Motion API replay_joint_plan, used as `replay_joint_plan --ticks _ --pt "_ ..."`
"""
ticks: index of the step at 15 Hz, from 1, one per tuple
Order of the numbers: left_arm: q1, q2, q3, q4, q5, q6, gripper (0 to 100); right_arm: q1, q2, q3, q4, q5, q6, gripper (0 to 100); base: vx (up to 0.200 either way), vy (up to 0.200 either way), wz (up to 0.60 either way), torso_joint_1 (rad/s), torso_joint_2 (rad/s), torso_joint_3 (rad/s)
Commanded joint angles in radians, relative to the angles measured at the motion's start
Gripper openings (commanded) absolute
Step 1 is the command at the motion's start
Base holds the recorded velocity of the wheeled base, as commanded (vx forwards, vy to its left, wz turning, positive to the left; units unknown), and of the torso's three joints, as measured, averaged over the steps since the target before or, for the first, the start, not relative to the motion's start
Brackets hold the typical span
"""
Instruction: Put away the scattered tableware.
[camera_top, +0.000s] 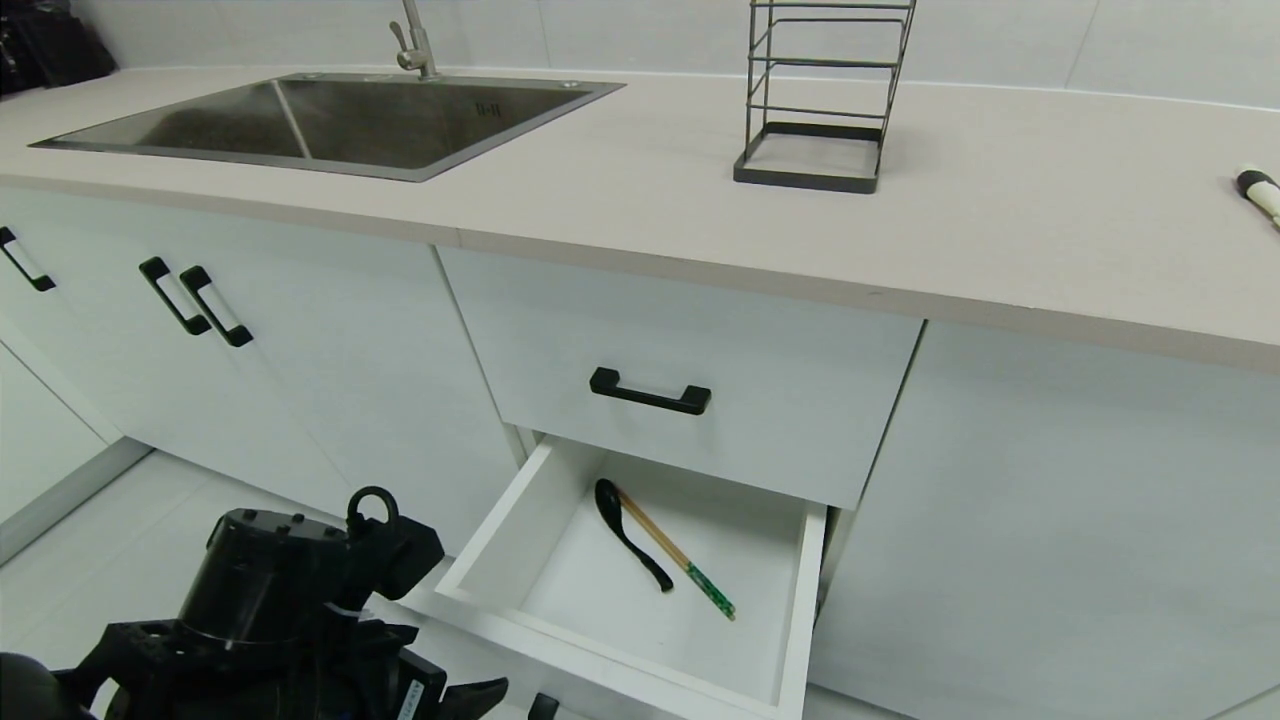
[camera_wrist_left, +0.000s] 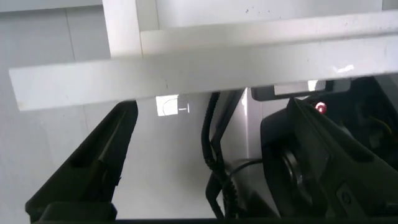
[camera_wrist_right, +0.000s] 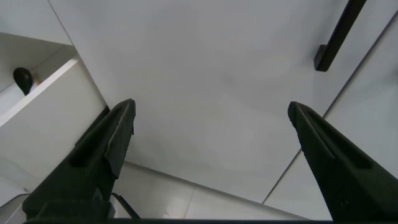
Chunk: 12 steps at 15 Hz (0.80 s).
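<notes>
Plainly, left pincer (camera_wrist_left: 205, 163) and right pincer (camera_wrist_right: 206, 163) gape; spoon (camera_top: 630, 540) and green-tipped chopsticks (camera_top: 676, 556) lie together in the open drawer (camera_top: 798, 622).

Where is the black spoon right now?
In the head view, the black spoon lies inside the open lower drawer, just left of the chopsticks, under the closed drawer with the black handle.
</notes>
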Motion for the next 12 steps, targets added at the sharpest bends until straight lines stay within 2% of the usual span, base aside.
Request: replay_joint_plan --ticks 1,4,8,12 --pt "0.0 0.023 -0.001 -0.021 -0.002 0.0 100 0.0 0.002 0.0 0.0 0.0 0.0 100 0.0 0.0 0.0 0.0 0.0 0.0" --pt "0.0 0.06 0.001 -0.084 -0.01 0.003 100 0.0 0.002 0.0 0.0 0.0 -0.002 100 0.0 0.0 0.0 0.0 0.0 0.0" --pt "0.0 0.081 -0.007 -0.105 -0.014 0.005 100 0.0 0.002 0.0 0.0 0.0 0.0 100 0.0 0.0 0.0 0.0 0.0 0.0" --pt "0.0 0.135 -0.007 -0.219 -0.014 0.005 100 0.0 0.002 0.0 0.0 0.0 0.0 100 0.0 0.0 0.0 0.0 0.0 0.0"
